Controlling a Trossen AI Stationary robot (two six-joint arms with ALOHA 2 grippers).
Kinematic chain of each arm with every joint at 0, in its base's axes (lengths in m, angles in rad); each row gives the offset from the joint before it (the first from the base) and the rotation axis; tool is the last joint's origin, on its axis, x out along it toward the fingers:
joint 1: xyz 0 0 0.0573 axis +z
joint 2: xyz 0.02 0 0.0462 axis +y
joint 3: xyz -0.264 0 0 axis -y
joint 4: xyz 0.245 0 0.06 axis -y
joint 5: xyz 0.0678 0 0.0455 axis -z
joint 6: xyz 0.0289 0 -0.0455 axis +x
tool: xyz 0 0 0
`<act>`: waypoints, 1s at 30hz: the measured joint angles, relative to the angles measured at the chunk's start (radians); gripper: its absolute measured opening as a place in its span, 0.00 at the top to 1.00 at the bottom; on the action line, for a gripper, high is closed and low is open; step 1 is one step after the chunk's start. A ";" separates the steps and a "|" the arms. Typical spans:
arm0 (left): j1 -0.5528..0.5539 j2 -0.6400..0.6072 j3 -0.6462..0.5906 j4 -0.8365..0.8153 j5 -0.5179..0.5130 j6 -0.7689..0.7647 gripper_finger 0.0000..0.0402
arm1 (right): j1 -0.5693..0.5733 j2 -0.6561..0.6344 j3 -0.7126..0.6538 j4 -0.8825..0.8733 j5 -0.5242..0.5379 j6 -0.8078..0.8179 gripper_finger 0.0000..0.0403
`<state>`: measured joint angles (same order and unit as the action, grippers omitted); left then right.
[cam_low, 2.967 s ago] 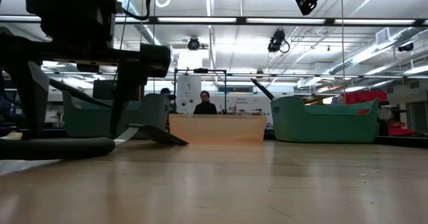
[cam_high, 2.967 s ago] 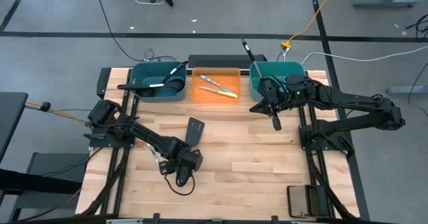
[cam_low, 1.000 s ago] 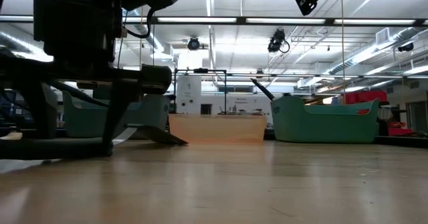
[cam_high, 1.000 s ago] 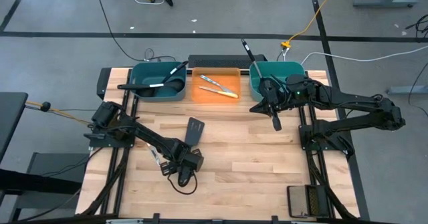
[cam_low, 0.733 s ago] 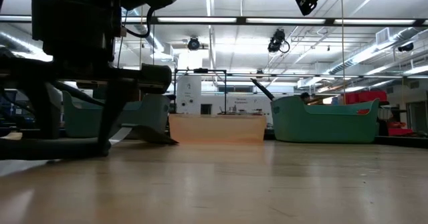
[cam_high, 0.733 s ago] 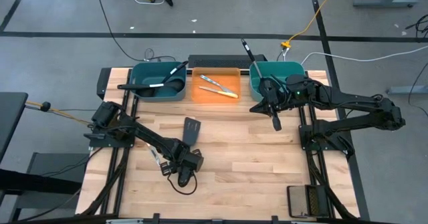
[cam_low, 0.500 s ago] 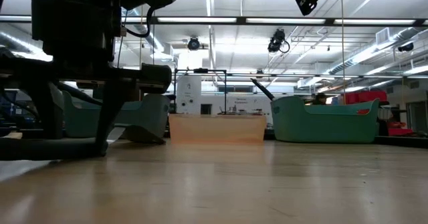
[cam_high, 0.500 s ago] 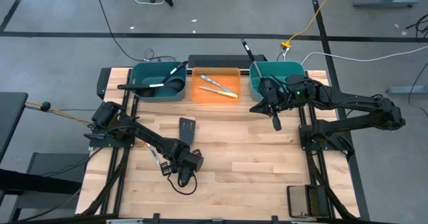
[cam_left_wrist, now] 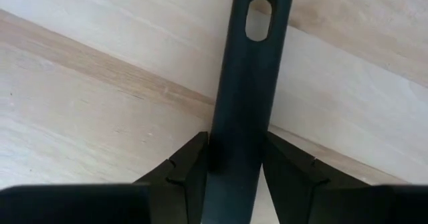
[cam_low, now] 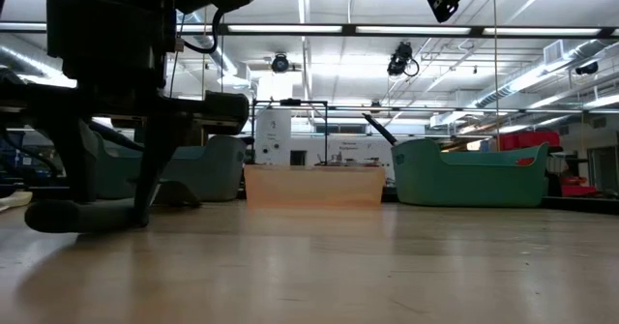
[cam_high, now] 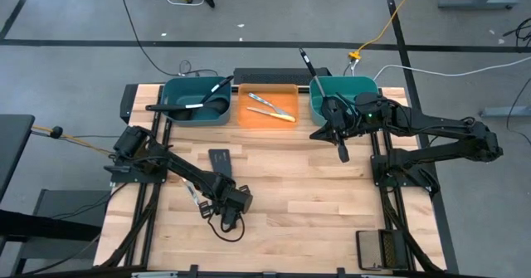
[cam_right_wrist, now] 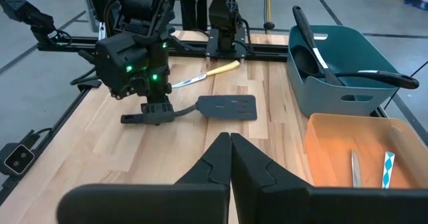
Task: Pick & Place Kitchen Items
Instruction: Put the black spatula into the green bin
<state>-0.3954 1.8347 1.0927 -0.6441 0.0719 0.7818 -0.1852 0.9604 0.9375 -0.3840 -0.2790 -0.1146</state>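
A black slotted spatula [cam_high: 220, 159] lies flat on the table, its blade [cam_right_wrist: 228, 107] pointing to the far edge. My left gripper [cam_high: 226, 212] points down over its handle and is shut on it. A yellow-handled knife [cam_right_wrist: 204, 74] lies on the table beside the left arm. My right gripper [cam_high: 342, 153] hangs shut and empty in front of the right teal bin [cam_high: 346, 91]. The left teal bin [cam_high: 196, 105] holds black utensils. Two knives [cam_high: 270, 105] lie in the orange bin [cam_high: 269, 112]. My left gripper pinches the spatula's handle [cam_left_wrist: 238, 150] between its two fingers [cam_left_wrist: 191, 168], a little short of the free end with the hanging hole [cam_left_wrist: 258, 17]. The fingers come from above, pointing down, and lie across the handle. The spatula lies flat on the table.
The three bins stand in a row along the far edge. A black utensil handle [cam_high: 307, 62] sticks up out of the right teal bin. Bare wood lies in the table's middle and near right [cam_high: 315, 203].
My left gripper's fingers have shut on the spatula's handle and the hand has come down a little. The spatula has turned about on the table: its blade has swung toward the table's left edge, while the part of the handle at the fingers has stayed in place.
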 joint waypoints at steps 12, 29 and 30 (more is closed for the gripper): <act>0.000 0.000 0.000 0.009 0.001 0.018 0.69 | 0.000 0.000 0.000 0.000 0.000 0.000 0.99; 0.000 0.000 -0.001 0.013 -0.002 0.034 0.71 | 0.000 0.000 0.000 0.000 0.000 -0.025 0.99; 0.000 0.000 -0.001 0.013 -0.004 0.034 0.71 | 0.000 0.000 0.000 0.000 0.000 -0.025 0.99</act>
<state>-0.3958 1.8343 1.0920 -0.6312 0.0677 0.8154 -0.1852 0.9604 0.9375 -0.3840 -0.2792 -0.1398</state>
